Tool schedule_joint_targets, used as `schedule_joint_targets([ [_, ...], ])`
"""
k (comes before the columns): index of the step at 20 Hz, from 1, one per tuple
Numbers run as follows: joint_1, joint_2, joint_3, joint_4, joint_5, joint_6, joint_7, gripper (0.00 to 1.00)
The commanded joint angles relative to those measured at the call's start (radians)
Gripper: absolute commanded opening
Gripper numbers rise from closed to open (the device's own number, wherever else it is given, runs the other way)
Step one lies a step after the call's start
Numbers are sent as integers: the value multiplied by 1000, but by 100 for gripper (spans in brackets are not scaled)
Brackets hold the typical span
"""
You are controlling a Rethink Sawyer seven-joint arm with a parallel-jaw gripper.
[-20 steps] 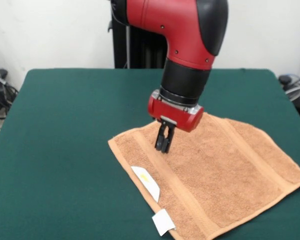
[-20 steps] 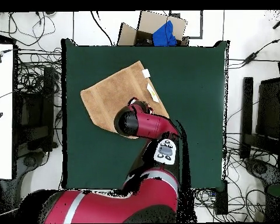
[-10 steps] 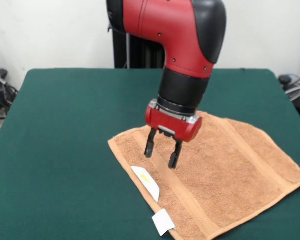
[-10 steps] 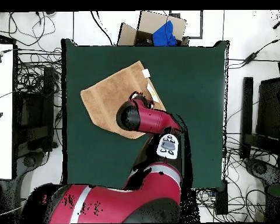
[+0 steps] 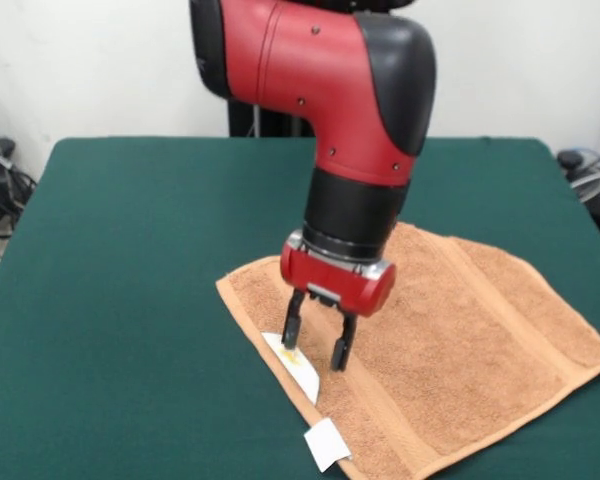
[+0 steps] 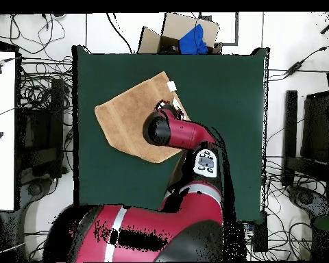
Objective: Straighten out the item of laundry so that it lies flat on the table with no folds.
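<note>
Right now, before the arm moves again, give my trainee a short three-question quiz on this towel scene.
1. True or false: the gripper is open above the towel.
2. Which towel edge carries the white tag? A) the edge nearest the front camera B) the edge toward the pedestal
3. Fill in: the table surface is dark ____.

Key: 1 true; 2 A; 3 green.

White wall (image 5: pixel 100 60), floor cables (image 6: pixel 30 89)
</note>
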Motion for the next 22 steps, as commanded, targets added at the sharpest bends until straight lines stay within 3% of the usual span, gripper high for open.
schedule_joint_targets([
  [1,-41,106,133,-85,-82,-60,13,100],
  [22,16,185,101,-228,-68,-14,60,100],
])
